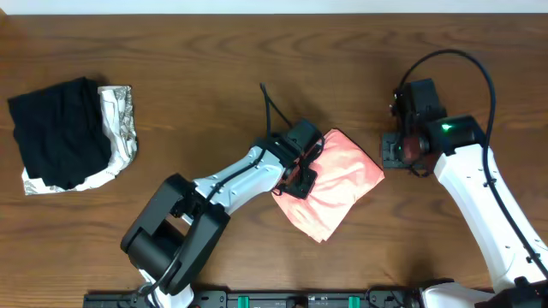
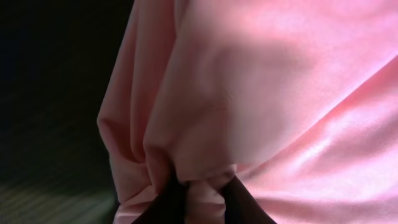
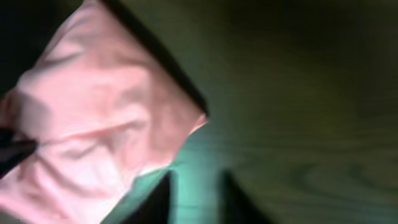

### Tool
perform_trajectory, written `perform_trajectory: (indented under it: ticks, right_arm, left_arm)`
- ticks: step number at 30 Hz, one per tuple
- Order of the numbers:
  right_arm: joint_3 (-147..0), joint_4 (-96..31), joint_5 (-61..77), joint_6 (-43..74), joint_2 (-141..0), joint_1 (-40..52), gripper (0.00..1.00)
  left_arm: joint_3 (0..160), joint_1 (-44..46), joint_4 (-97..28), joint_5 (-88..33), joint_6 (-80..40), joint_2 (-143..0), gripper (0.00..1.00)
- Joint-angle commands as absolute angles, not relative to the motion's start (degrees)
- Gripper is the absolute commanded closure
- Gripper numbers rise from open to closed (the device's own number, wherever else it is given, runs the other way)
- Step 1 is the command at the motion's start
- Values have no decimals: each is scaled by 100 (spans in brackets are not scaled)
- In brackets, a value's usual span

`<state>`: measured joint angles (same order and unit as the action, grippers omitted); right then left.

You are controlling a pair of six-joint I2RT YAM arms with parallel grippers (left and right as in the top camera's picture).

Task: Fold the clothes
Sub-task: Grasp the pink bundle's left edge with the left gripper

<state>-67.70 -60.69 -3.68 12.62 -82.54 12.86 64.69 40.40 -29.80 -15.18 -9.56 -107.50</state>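
Note:
The salmon-pink T-shirt (image 1: pixel 336 184) lies folded into a compact lozenge on the brown table, a little right of centre. Its lettering is hidden. My left gripper (image 1: pixel 297 178) is at the shirt's left edge and is shut on a pinch of the pink fabric, seen bunched between the fingers in the left wrist view (image 2: pixel 202 199). My right gripper (image 1: pixel 395 147) hovers to the right of the shirt, apart from it, open and empty. In the right wrist view the shirt (image 3: pixel 93 124) fills the left side and the gripper's fingers (image 3: pixel 196 196) hang over bare table.
A black folded garment (image 1: pixel 60 133) lies at the far left on a silvery-white patterned cloth (image 1: pixel 120 128). The table's front edge with a black rail (image 1: pixel 300 299) runs along the bottom.

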Motion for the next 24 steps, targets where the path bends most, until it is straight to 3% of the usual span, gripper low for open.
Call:
perform_trajectory:
  ticks: [1, 10, 17, 24]
  right_arm:
    - [-6759, -6176, 47, 1063, -8252, 1238, 98]
    - [-6270, -5811, 733, 972, -8274, 1245, 99]
    - [-5129, -4556, 1697, 760, -8320, 1369, 96]
    - [-4460, -3859, 1525, 762, -8431, 1393, 94]
  left_arm:
    - [6442, 3942, -3079, -1564, -1061, -10715, 78]
    - [6453, 3822, -3063, -1564, -1063, -10569, 78]
    - [6451, 3822, -3061, -1566, -1063, -10569, 78]
    - [6453, 3822, -3063, -1566, -1063, -10569, 78]
